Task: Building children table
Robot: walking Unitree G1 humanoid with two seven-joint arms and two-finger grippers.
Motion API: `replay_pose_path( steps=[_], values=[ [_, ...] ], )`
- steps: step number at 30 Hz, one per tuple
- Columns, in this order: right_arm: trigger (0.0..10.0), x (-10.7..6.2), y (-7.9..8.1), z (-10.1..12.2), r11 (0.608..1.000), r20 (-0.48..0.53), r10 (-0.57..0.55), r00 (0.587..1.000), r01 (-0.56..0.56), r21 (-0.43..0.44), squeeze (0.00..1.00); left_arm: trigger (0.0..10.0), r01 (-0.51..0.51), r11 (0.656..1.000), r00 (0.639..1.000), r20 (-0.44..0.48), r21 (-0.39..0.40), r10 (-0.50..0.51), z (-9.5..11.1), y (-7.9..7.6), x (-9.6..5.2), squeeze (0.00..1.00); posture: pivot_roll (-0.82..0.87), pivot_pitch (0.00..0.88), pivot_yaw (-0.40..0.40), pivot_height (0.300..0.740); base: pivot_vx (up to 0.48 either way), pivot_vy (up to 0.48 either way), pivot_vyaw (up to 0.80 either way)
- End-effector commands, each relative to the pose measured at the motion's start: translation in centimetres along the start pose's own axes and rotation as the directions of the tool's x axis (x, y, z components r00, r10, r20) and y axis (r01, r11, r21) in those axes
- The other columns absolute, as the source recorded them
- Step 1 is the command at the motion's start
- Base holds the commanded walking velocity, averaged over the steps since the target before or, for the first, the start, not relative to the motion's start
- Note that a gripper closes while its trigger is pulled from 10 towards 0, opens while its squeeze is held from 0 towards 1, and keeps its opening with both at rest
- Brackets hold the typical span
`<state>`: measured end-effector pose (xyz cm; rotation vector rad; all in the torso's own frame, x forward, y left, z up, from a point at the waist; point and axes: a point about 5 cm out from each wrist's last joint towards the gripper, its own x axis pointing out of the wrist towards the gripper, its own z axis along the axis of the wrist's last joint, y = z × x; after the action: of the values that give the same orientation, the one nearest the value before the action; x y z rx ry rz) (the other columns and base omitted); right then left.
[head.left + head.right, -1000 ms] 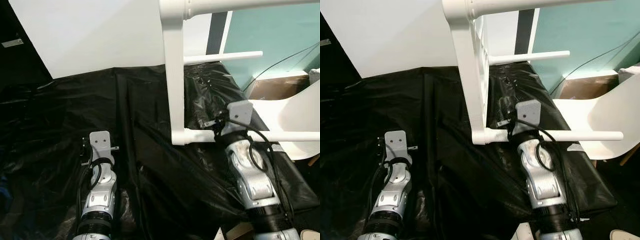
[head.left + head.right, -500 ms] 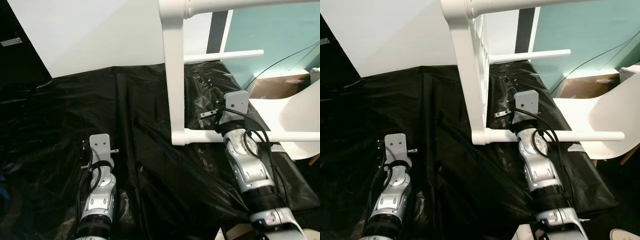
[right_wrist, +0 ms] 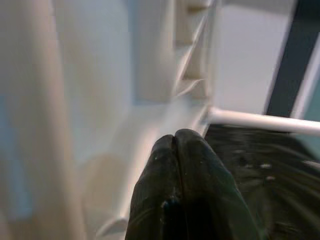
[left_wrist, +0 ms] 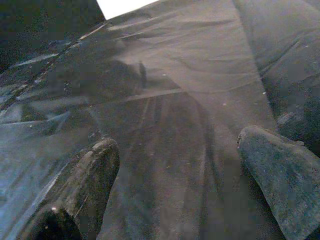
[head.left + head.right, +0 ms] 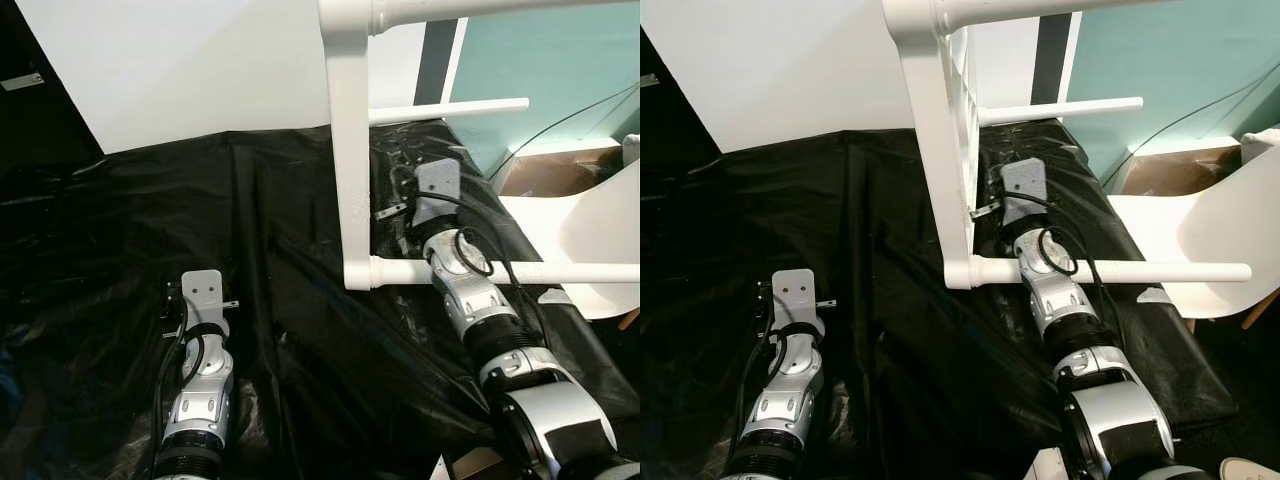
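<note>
The white children's table lies on its side, its top (image 5: 347, 150) standing as an upright slab on the black sheet. Three round white legs stick out to the right, the upper leg (image 5: 450, 108), the middle leg and the lower leg (image 5: 500, 272). My right arm (image 5: 455, 280) reaches across the lower leg toward the table's underside. In the right wrist view my right gripper (image 3: 175, 142) is shut with nothing in it, its tips close to the ribbed white underside (image 3: 165, 65). My left gripper (image 4: 177, 160) rests open over the black sheet, empty, well to the left of the table.
Black plastic sheet (image 5: 290, 260) covers the work table, wrinkled. A large white panel (image 5: 180, 60) leans at the back. A white chair (image 5: 600, 225) and a cardboard box (image 5: 550, 175) stand at the right by a teal wall, with a cable hanging there.
My right arm has stretched forward and to the left, over the lower leg and closer to the table's underside. The left arm has hardly moved.
</note>
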<state>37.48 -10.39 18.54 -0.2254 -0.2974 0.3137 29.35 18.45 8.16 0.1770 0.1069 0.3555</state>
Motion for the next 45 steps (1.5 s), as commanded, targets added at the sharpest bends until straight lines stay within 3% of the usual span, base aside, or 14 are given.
replay_pose_path(
  steps=[1, 4, 11, 16, 22, 31, 37, 45],
  values=[
    [10.0, 0.2, 0.7, 0.1, 0.999, 0.006, 0.041, 0.999, -0.041, 0.016, 0.0, 10.0, -0.055, 0.998, 0.998, -0.004, 0.021, 0.055, -0.3, 0.7, -0.1, 0.0, 0.16, 0.0, 0.044, 0.74, 0.0, 0.0, 0.0],
    [10.0, 0.6, 1.7, -0.1, 0.985, -0.015, 0.157, 0.988, -0.155, 0.077, 0.0, 10.0, -0.059, 0.998, 0.998, -0.004, 0.023, 0.059, -0.3, 0.8, -0.2, 0.0, 0.17, 0.0, 0.045, 0.74, 0.0, 0.0, 0.0],
    [10.0, 0.7, 2.7, -0.4, 0.958, -0.005, 0.265, 0.964, -0.263, 0.113, 0.0, 10.0, -0.06, 0.998, 0.998, 0.002, 0.023, 0.06, -0.1, 0.7, -0.1, 0.0, 0.17, 0.0, 0.045, 0.74, 0.0, 0.0, 0.0],
    [10.0, 0.2, 3.5, -1.1, 0.928, -0.005, 0.329, 0.944, -0.322, 0.19, 0.0, 10.0, -0.05, 0.998, 0.999, 0.003, 0.024, 0.05, -0.1, 0.4, -0.1, 0.0, 0.15, 0.0, 0.05, 0.74, 0.0, 0.0, 0.0],
    [10.0, -0.9, 5.4, -2.0, 0.859, 0.007, 0.46, 0.888, -0.447, 0.249, 0.0, 10.0, -0.042, 0.999, 0.999, 0.003, 0.024, 0.042, -0.1, 0.2, 0.0, 0.0, 0.15, 0.0, 0.05, 0.74, 0.0, 0.0, 0.0],
    [10.0, -1.5, 6.4, -2.2, 0.809, 0.026, 0.527, 0.849, -0.511, 0.289, 0.0, 10.0, -0.043, 0.999, 0.999, 0.004, 0.023, 0.043, -0.1, 0.2, 0.0, 0.0, 0.15, 0.0, 0.048, 0.74, 0.0, 0.0, 0.0],
    [10.0, -2.3, 7.7, -2.3, 0.719, 0.058, 0.627, 0.777, -0.605, 0.342, 0.0, 10.0, -0.046, 0.999, 0.999, 0.003, 0.021, 0.046, -0.1, 0.1, 0.0, 0.0, 0.15, 0.0, 0.045, 0.74, 0.0, 0.0, 0.0],
    [10.0, -3.0, 8.5, -2.4, 0.667, 0.073, 0.676, 0.734, -0.65, 0.364, 0.0, 10.0, -0.049, 0.999, 0.999, 0.002, 0.022, 0.049, -0.2, 0.2, 0.0, 0.0, 0.15, 0.0, 0.047, 0.74, 0.0, 0.0, 0.0]
  ],
)
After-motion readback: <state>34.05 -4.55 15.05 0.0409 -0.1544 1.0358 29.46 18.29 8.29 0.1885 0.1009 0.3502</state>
